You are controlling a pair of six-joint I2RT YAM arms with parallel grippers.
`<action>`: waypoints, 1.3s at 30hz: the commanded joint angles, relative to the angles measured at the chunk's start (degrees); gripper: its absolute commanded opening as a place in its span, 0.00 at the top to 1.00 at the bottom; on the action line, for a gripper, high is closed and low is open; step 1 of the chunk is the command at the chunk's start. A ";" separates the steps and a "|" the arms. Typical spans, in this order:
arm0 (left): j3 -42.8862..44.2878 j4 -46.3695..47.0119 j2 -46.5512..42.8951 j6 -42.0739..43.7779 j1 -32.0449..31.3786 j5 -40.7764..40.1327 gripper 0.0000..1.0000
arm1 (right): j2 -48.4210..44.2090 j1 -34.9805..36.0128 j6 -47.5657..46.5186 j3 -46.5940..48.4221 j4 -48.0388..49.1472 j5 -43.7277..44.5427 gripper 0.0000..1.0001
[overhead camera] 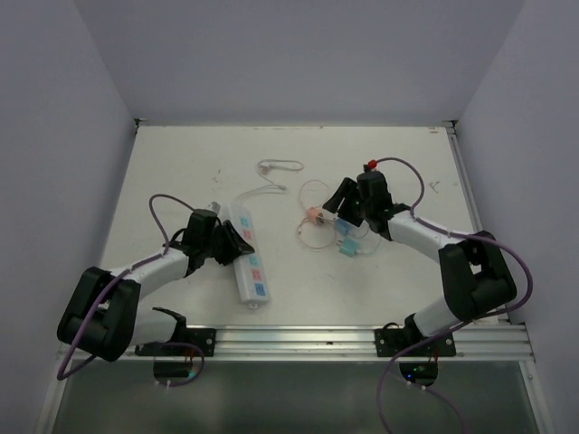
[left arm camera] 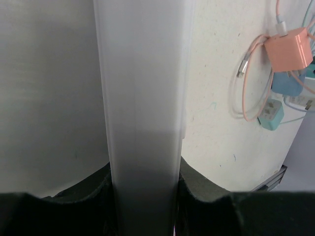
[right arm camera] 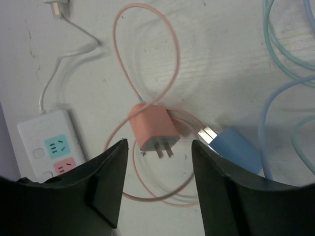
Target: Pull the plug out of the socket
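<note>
Left tool point(left arm camera: 144, 172) pinched the socket point(left arm camera: 142, 88) tight, right tool point(right arm camera: 160, 145) hung spread over the pink plug point(right arm camera: 152, 129), right of the socket.

power strip point(overhead camera: 246, 253) 1 | plugs 3: pink plug point(right arm camera: 152, 129), blue plug point(right arm camera: 238, 150), teal plug point(left arm camera: 270, 114) | thin cables 3: pink cable point(right arm camera: 175, 54), blue cable point(right arm camera: 262, 123), teal cable point(right arm camera: 269, 34) | white cord point(right arm camera: 64, 59) 1 | robot arms 2: left arm point(overhead camera: 145, 267), right arm point(overhead camera: 425, 237)
</note>
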 commanded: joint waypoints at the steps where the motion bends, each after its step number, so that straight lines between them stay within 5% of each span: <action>1: 6.12 4.66 3.78 3.93 3.13 3.43 1.00 | -3.07 0.00 -2.24 2.24 -4.10 -0.43 0.38; 11: 17.55 8.44 19.50 6.67 8.67 11.16 0.95 | -16.78 0.00 -9.00 2.06 -14.46 -1.04 0.06; 17: 20.37 10.20 24.79 6.58 10.42 13.36 0.80 | -29.88 0.00 -13.66 2.41 -23.07 0.19 0.01; 20: 19.76 10.55 25.33 6.75 11.92 13.71 0.61 | -36.29 0.00 -15.86 3.64 -27.55 1.59 0.01; 23: 18.53 9.76 24.71 6.84 13.93 13.45 0.33 | -41.13 0.00 -17.97 5.22 -31.16 3.08 0.01; 29: 16.42 5.03 20.42 9.82 16.75 9.42 0.07 | -46.14 0.00 -20.08 9.18 -36.87 4.66 0.01; 39: 15.19 -13.60 1.79 19.57 24.05 -4.20 0.00 | -51.33 0.09 -27.46 16.29 -46.64 21.35 0.01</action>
